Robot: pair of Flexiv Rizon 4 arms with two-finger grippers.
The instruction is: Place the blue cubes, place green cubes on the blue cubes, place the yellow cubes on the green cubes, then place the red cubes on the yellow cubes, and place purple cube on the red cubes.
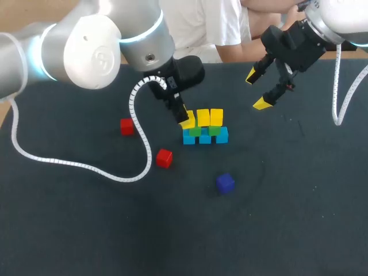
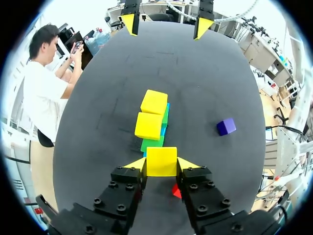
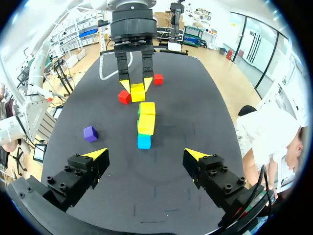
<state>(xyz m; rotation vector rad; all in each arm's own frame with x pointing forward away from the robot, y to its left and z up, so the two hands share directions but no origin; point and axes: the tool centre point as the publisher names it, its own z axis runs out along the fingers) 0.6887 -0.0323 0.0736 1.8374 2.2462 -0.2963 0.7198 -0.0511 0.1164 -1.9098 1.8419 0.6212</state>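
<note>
A yellow cube (image 2: 161,160) sits pinched between the yellow tips of your left tool (image 1: 185,119), at the left end of the stack near mid-surface, just beside a green cube (image 2: 152,144); whether they touch can't be told. Next to it, two more yellow cubes (image 1: 209,117) already top the green layer (image 1: 213,130), which rests on a row of three blue cubes (image 1: 205,138). A red cube (image 1: 127,126) lies loose to the stack's left, a second red cube (image 1: 164,157) front-left, both apart from it. The purple cube (image 1: 225,183) lies alone nearer the front. Your right tool (image 1: 257,89) hangs over the dark surface (image 1: 287,218) to the stack's right, fingers spread wide.
</note>
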